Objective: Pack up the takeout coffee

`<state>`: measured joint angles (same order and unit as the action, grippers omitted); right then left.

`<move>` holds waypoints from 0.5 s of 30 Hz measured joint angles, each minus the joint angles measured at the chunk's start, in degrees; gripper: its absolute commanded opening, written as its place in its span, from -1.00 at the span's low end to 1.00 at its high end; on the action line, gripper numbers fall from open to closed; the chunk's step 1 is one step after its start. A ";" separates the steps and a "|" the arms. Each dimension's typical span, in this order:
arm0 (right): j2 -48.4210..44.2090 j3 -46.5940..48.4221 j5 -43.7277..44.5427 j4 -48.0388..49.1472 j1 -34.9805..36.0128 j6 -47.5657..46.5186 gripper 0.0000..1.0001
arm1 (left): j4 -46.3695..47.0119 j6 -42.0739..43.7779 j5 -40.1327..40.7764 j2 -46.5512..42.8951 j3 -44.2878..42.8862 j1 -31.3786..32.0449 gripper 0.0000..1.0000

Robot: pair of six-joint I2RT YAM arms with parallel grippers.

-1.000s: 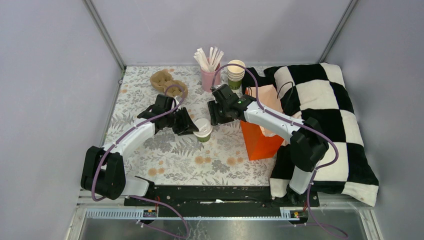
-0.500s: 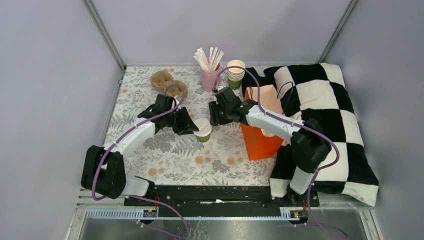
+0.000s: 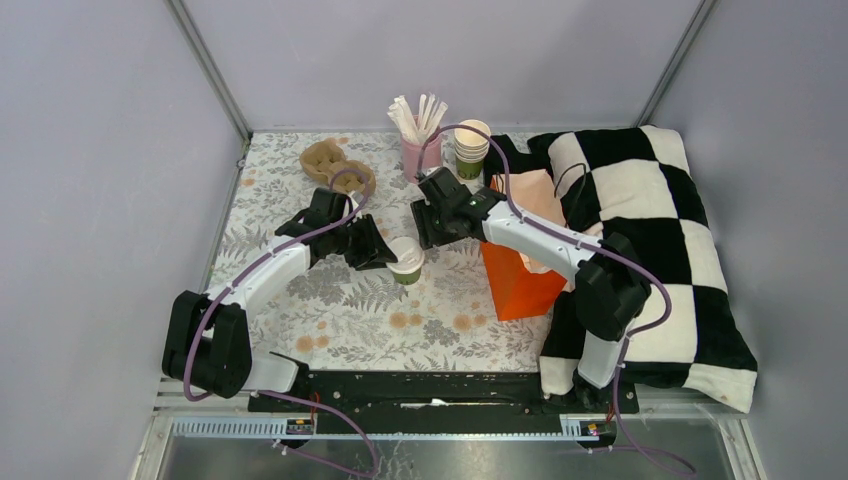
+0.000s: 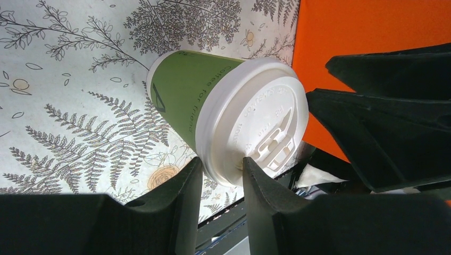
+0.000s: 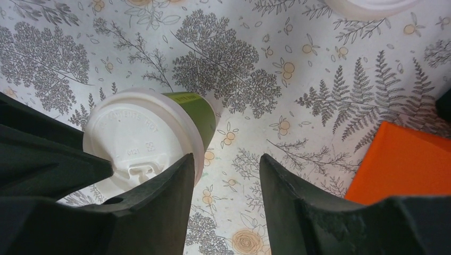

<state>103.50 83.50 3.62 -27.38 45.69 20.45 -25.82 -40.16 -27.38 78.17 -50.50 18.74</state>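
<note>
Takeout coffee [image 4: 223, 117]: we are seeing it standing upright on the floral tablecloth [image 3: 350, 310], at the middle of the top view between the two grippers. Its green wall is showing under a white lid [image 4: 260, 122] that is sitting on its rim.
Left gripper [image 4: 220, 162]: it is reaching in from the left of the top view. In its own wrist view we are watching both fingers [image 4: 181, 212] pressing at the lid's lower edge, one beside the rim and one over the top, so the jaws are pinching the takeout coffee at the lid.
Right gripper [image 5: 224, 158]: it is hanging just to the upper right of the takeout coffee in the top view. Its jaws are standing apart with only tablecloth between them. One finger is lying right beside the lid's rim, and we cannot tell whether it is touching.
Orange bag [image 3: 515, 285]: it is standing right of centre, mouth up.
Checkered cushion [image 3: 650, 200]: it is filling the right side, just beside the bag.
Cardboard carrier [image 3: 325, 158]: it is lying upper left of centre.
Pink cup [image 3: 418, 158]: it is standing at upper centre, holding white sticks [image 3: 415, 115].
Stack of cups [image 3: 471, 145]: it is standing just right of the pink cup.
</note>
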 measured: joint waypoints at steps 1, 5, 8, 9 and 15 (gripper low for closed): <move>0.52 1.29 0.02 -1.20 -0.11 -0.26 0.12 | 0.00 0.15 0.00 0.00 0.00 0.00 -0.28; 1.64 5.40 -0.04 -3.65 -0.92 -0.81 0.13 | 0.02 0.70 -0.04 -0.02 0.00 0.00 -0.28; 2.71 7.63 -0.04 -4.04 -1.42 -1.16 0.13 | 0.00 1.11 -0.11 -0.04 0.00 0.00 -0.28; 3.19 8.07 -0.07 -4.04 -1.51 -1.22 0.13 | 0.00 1.18 -0.22 -0.04 0.00 0.00 -0.28; 5.31 8.07 -0.44 -4.02 -1.55 -1.38 0.12 | -0.02 1.73 -0.42 -0.04 -0.02 0.00 -0.28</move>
<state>108.81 91.57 3.18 -31.40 44.14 19.07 -25.85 -38.44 -27.79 78.13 -50.52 18.74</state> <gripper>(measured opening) 0.561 0.366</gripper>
